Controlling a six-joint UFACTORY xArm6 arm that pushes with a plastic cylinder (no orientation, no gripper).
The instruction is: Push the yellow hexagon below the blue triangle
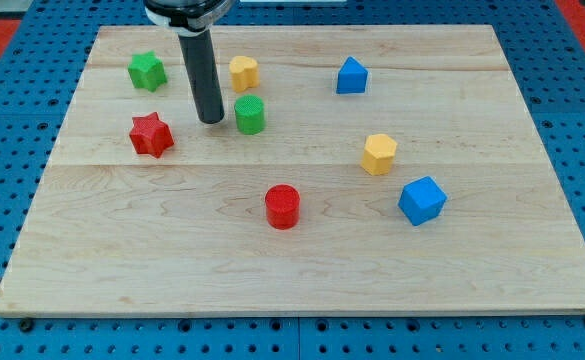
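Note:
The yellow hexagon [378, 154] lies right of the board's centre. The blue triangle [351, 76] lies above it, slightly to the left, near the view's top, with a gap between them. My tip [211, 121] rests on the board in the upper left part. It is just left of a green cylinder [249, 115] and far to the left of the yellow hexagon. It touches no block. The rod rises straight up out of the view's top.
A second yellow block [243, 72], shape unclear, sits just above the green cylinder. A green star [146, 71] and a red star [151, 135] lie left of my tip. A red cylinder [282, 207] and a blue cube [421, 200] lie lower on the wooden board [302, 280].

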